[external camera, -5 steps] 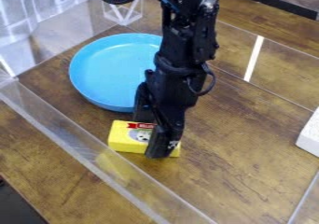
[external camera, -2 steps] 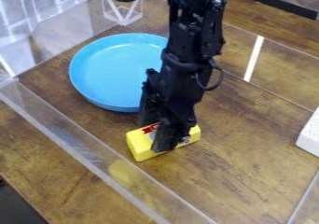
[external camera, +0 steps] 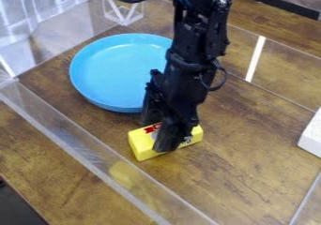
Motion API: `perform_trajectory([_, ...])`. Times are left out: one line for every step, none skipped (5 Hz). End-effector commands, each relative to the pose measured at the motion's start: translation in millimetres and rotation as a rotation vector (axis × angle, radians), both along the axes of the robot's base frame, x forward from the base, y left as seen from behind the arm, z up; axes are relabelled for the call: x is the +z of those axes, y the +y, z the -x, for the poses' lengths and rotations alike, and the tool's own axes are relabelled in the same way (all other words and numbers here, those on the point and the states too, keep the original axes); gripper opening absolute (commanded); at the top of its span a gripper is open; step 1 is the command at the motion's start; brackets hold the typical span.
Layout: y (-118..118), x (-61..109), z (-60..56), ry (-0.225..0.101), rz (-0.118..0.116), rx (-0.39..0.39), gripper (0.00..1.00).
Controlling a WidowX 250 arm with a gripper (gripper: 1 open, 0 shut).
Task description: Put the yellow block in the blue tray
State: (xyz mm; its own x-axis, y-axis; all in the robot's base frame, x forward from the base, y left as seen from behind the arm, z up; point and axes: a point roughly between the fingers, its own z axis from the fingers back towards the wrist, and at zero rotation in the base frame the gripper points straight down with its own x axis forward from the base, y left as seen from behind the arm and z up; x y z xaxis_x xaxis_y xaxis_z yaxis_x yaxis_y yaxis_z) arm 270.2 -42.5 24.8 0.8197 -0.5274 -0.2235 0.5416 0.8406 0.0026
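The yellow block [external camera: 154, 144], with a red-and-white label on top, lies on the wooden table just in front of the blue tray [external camera: 111, 69]. My black gripper [external camera: 171, 135] reaches straight down onto the block's right half, its fingers shut on the block. The block sits skewed, its left end pointing toward the table's near edge. The round blue tray lies behind and to the left, with nothing in it; the arm covers part of its right rim.
A clear plastic wall [external camera: 75, 149] runs along the table's near left edge, and another clear panel [external camera: 257, 55] stands at the right. A white object [external camera: 311, 133] shows at the right border.
The gripper has shut on the yellow block. The block has turned and shifted slightly right and toward the near edge since one second ago; the arm has moved slightly right in the last half second, the block barely.
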Motion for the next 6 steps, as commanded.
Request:
perform_trajectory([12, 9.2, -5.9, -0.030, 0.006, -0.005, 0.00])
perform_trajectory([17, 8.8, -5.3, -0.021, 0.005, -0.028, 0.00])
perform_trajectory([27, 7.9, -0.5, -0.016, 0.007, -0.042, 0.00])
perform_trajectory([37, 8.9, 5.9, -0.014, 0.006, -0.058, 0.00])
perform_trajectory([36, 19.1, 4.8, -0.016, 0.017, -0.046, 0.00])
perform_trajectory([33, 29.1, 3.3, -0.024, 0.033, -0.045, 0.00])
